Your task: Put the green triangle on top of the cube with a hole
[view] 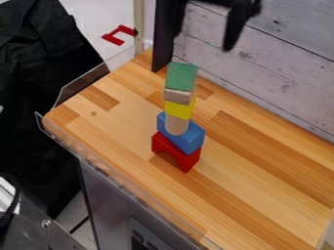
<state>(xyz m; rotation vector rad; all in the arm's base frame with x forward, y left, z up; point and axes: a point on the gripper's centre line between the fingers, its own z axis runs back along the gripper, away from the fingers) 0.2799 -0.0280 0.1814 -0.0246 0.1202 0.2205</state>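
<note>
Plank wall (287, 58) backs the wooden counter (261, 195); green-topped block tower (177, 124) stands near wide-spread gripper (194, 59).

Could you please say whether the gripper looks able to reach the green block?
Probably yes: the green block tops the stack, nothing lies on it, and the open gripper hangs nearby.

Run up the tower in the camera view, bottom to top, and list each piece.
Red arch, blue block, wood-coloured cylinder, yellow block, wood-coloured layer, green piece.
</note>
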